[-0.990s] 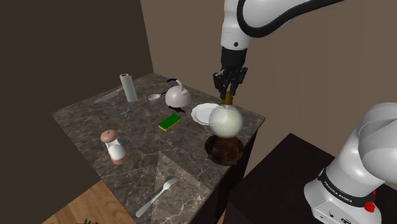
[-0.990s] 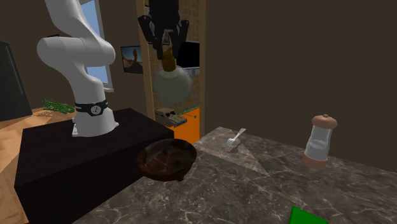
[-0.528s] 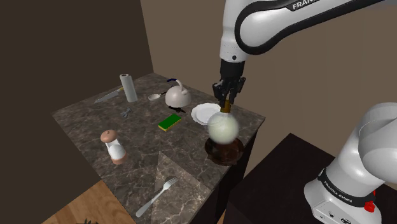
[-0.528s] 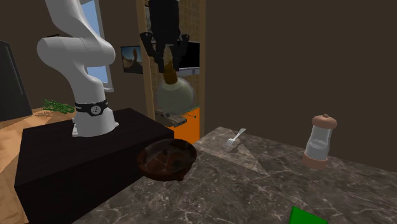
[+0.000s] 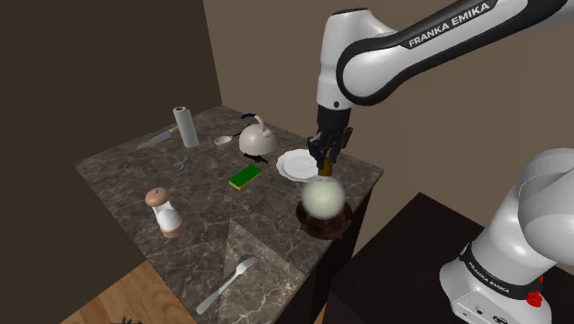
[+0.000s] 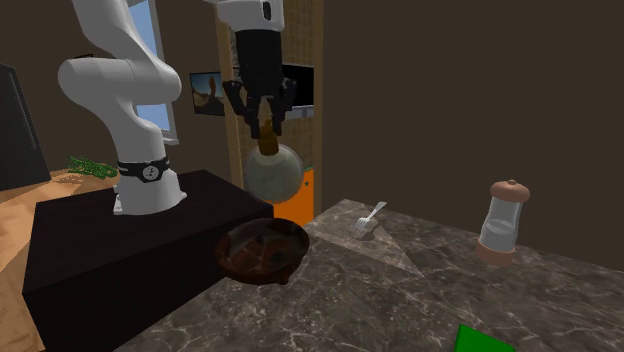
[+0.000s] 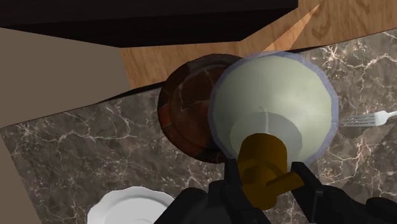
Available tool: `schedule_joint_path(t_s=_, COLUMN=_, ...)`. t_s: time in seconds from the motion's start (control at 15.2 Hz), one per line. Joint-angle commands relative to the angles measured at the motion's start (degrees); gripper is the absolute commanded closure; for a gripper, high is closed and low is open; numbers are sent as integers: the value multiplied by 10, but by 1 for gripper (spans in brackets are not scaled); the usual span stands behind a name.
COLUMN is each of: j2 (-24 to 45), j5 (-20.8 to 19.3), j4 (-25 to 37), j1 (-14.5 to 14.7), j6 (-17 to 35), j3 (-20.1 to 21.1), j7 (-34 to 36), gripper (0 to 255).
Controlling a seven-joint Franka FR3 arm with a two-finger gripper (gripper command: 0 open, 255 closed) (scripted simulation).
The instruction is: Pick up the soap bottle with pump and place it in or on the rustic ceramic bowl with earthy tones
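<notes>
Dark marbled surface (image 5: 120, 170) fills a brown-walled corner. Over its edge the hand (image 5: 329, 153) grips the brown pump of the soap bottle (image 5: 324, 195), whose round pale body hangs upright below. The brown bowl (image 5: 307, 221) lies below the hand, just under the bottle's base. A straight descent looks right, though the bottle seems slightly off the bowl's centre.

Veined marble tabletop (image 5: 120, 170), glossy mottled brown bowl (image 6: 262, 250), smooth pale soap bottle (image 5: 324, 195), metal fork (image 5: 224, 287), wood-grain floor (image 5: 110, 295)
</notes>
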Motion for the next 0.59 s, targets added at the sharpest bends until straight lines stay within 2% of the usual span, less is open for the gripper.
schedule_joint_path(t_s=0.0, j2=7, j5=0, j4=-9, j1=0, j6=17, j3=1, j7=-1, gripper=255)
schedule_joint_path(t_s=0.53, j2=44, j5=0, j4=-40, j1=0, j6=84, j3=4, j7=-1, gripper=255)
